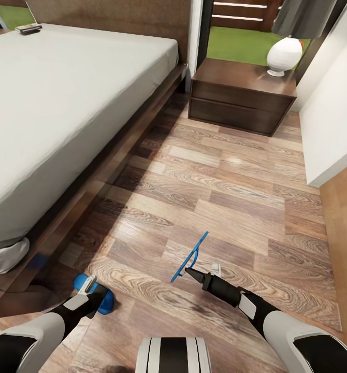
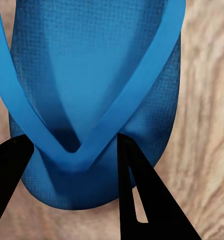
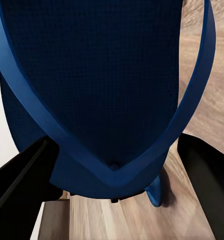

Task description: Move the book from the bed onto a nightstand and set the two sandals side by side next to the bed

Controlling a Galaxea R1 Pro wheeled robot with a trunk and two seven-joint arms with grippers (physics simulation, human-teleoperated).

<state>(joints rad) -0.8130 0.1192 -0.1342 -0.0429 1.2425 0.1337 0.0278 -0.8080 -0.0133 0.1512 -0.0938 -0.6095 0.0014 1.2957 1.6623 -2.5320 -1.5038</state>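
One blue sandal [image 1: 197,248] hangs edge-on above the wood floor, and my right gripper [image 1: 186,269] is shut on it. In the right wrist view the fingers [image 3: 21,185] flank the toe end of that sandal [image 3: 91,65]. The other sandal [image 1: 107,303] sits low at the floor near the foot of the bed [image 1: 64,103]. My left gripper [image 1: 90,290] is shut on it. Its fingertips [image 2: 134,180] press the strap's sides on the sole [image 2: 91,60]. The book [image 1: 28,28] lies on the bed's far corner. The nightstand [image 1: 235,98] stands beyond.
A white lamp [image 1: 284,54] stands on the nightstand's right half. A white wall [image 1: 329,119] closes the right side. A strip of wood floor [image 1: 210,176] runs between the bed frame and that wall. Something white [image 1: 5,256] bulges under the bed's near corner.
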